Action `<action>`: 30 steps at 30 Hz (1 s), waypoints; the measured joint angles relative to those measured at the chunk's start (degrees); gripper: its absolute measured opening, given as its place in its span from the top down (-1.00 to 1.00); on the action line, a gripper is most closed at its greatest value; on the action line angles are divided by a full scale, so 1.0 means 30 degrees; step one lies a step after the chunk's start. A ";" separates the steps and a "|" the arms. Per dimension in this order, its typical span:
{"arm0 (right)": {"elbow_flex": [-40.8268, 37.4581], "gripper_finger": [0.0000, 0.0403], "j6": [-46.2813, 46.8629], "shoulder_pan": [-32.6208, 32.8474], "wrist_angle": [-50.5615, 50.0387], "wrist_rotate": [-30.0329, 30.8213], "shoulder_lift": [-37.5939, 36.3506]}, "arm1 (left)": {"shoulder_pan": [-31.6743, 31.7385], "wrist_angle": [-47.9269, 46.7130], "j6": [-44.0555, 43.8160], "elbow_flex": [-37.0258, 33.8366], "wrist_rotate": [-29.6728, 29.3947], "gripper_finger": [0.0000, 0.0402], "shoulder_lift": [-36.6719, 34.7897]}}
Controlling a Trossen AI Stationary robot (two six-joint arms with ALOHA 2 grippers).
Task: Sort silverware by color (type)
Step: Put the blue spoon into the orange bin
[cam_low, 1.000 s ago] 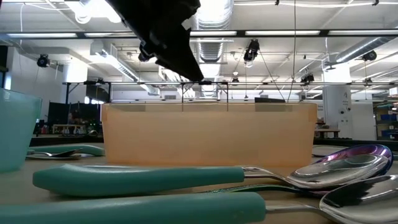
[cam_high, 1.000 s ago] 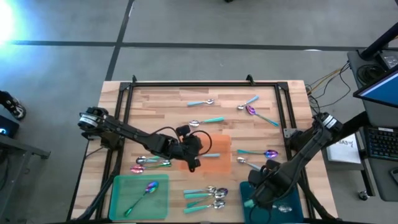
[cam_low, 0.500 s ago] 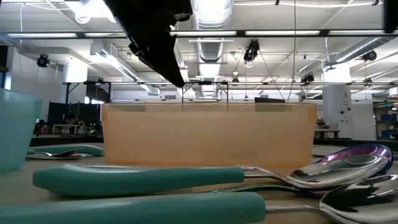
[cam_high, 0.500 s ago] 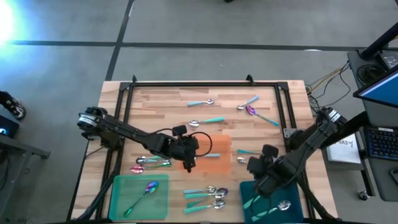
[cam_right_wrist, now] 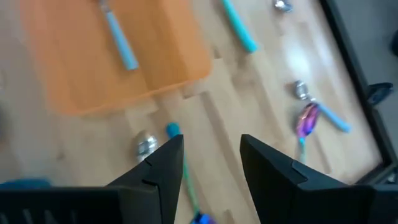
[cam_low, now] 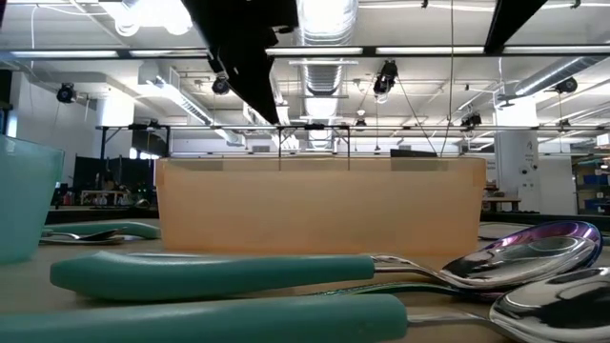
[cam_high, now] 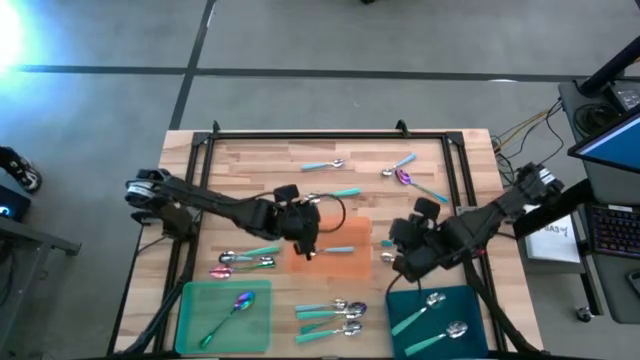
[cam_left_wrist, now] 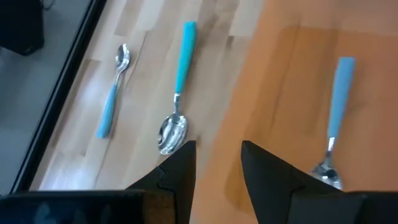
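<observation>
Looking straight down, we are seeing the left gripper hovering over the left edge of the orange tray at mid-table; its wrist view is showing the fingers spread, with nothing between them, above a silver spoon with a teal handle lying on the bare wood beside the tray, while a light-blue-handled spoon is lying on the tray itself. We are seeing the right gripper hanging just right of the orange tray, above the wood; its fingers are likewise standing apart and empty, over a blue-handled spoon and near an iridescent purple spoon. The silverware is lying scattered: two silver spoons are resting in the teal tray at the front right, one iridescent spoon is resting in the green tray at the front left, a cluster of teal-handled spoons is lying between those trays, and others are lying along the far side of the table. In the low view, we are seeing two teal-handled spoons lying in front of the orange tray's wall.
</observation>
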 joint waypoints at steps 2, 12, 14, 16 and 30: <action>-0.0334 0.26 -0.0153 -0.0527 -0.0015 0.0218 -0.0272 | 0.0712 -0.0022 0.0591 -0.0022 0.0515 0.44 -0.0149; -0.2681 0.26 -0.0202 -0.2777 0.0000 0.0241 -0.1821 | 0.4142 0.0793 0.4672 -0.0015 0.3802 0.44 -0.0350; -0.3146 0.27 -0.0202 -0.3118 0.0006 0.0246 -0.2136 | 0.4704 0.1054 0.5876 -0.0086 0.4382 0.44 -0.0350; -0.3526 0.27 -0.0211 -0.3433 0.0004 0.0255 -0.2389 | 0.5203 0.1569 0.7906 -0.0203 0.4441 0.44 -0.0315; -0.6503 0.28 -0.0038 -0.4184 0.0271 0.0208 -0.3039 | 1.0388 0.5541 1.0574 -0.0132 0.8475 0.44 0.3503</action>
